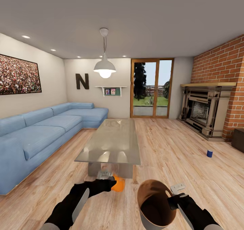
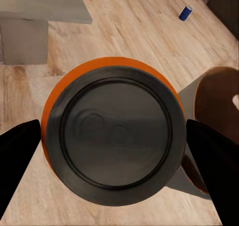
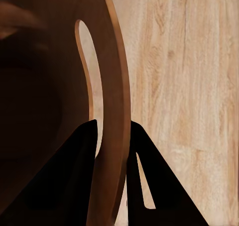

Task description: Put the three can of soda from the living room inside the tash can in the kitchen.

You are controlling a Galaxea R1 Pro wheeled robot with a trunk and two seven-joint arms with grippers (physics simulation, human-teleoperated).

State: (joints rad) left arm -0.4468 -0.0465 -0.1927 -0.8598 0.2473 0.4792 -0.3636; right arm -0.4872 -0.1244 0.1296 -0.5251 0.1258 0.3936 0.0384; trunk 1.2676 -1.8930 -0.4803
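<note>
Your left gripper (image 1: 113, 184) pinches the orange can (image 1: 118, 184) at lower centre, jaws pressed on its round sides; the can looks light, rigid and slick, so keep the grip mid-wall. Your right gripper (image 1: 173, 200) clamps the rim of the brown trash can (image 1: 154, 203) at lower right. The blue can (image 1: 209, 153) stands on the floor at right, well apart.

Open wood floor (image 1: 176, 148) R of glass coffee table (image 1: 112, 142); sofa (image 1: 40, 135) blocks L.
</note>
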